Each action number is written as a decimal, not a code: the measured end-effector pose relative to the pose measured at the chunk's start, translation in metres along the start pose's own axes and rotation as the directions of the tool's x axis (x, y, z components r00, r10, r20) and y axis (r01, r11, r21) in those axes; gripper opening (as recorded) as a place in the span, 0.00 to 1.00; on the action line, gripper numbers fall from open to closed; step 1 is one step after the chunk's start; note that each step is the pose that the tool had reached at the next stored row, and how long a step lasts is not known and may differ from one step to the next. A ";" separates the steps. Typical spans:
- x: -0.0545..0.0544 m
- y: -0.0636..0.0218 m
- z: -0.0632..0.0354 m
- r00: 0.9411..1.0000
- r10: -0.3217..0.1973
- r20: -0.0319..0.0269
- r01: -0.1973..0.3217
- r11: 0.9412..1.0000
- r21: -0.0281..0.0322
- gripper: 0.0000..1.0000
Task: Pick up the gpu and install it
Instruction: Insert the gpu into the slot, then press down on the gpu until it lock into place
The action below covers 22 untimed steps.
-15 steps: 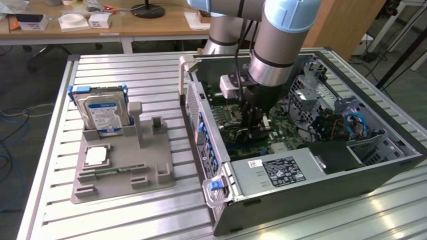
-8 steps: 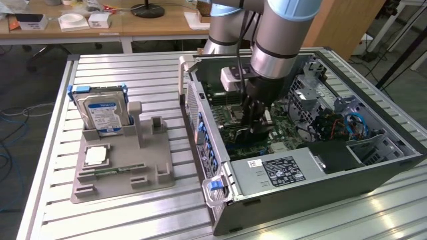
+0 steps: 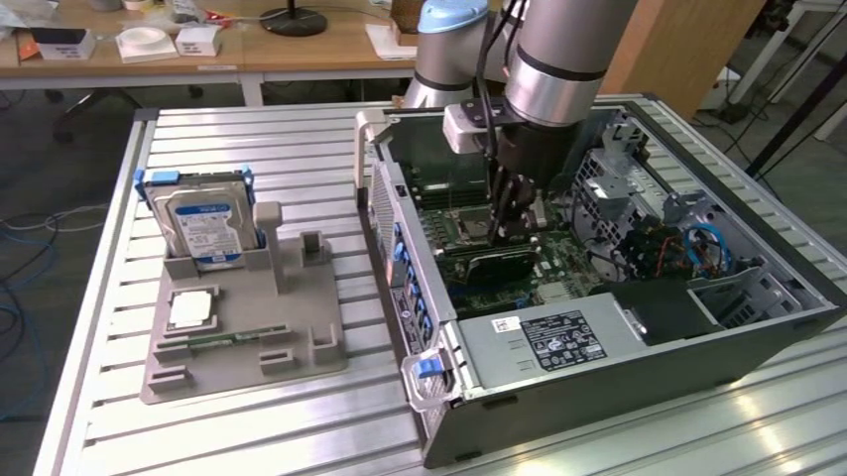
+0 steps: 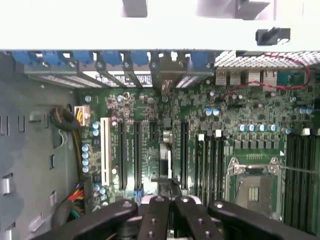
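Note:
The gpu (image 3: 493,263) is a dark flat card standing on edge in a slot of the motherboard (image 3: 562,263), inside the open computer case (image 3: 741,347). In the wrist view the gpu (image 4: 165,150) shows edge-on between the long black slots, its bracket end toward the case's rear wall. My gripper (image 3: 510,236) reaches down into the case, directly above the card's upper edge. Its black fingers (image 4: 155,215) stand together, so my gripper (image 4: 171,212) looks shut. The fingers themselves hide whether they pinch the card's edge or only sit over it.
On the exterior view's left, a grey holder (image 3: 245,337) carries a silver hard drive (image 3: 205,223), a processor chip (image 3: 192,309) and a green memory stick (image 3: 218,340). A power supply (image 3: 556,342), drive cages and cables (image 3: 701,248) crowd the case around the card.

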<state>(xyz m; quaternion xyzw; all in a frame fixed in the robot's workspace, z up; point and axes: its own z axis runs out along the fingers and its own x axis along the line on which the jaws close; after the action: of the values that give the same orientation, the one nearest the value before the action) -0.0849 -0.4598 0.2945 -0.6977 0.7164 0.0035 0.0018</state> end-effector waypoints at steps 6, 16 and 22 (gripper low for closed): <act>0.000 0.0000 -0.0001 1.000 0.000 0.000 0.000 1.000 0.000 0.11; 0.000 -0.0016 0.0010 1.000 0.000 0.000 0.000 1.000 0.000 0.11; 0.000 -0.0023 0.0023 1.000 0.000 0.000 0.000 1.000 0.000 0.11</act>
<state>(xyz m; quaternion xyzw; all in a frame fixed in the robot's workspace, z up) -0.0826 -0.4598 0.2922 -0.6977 0.7163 0.0034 0.0017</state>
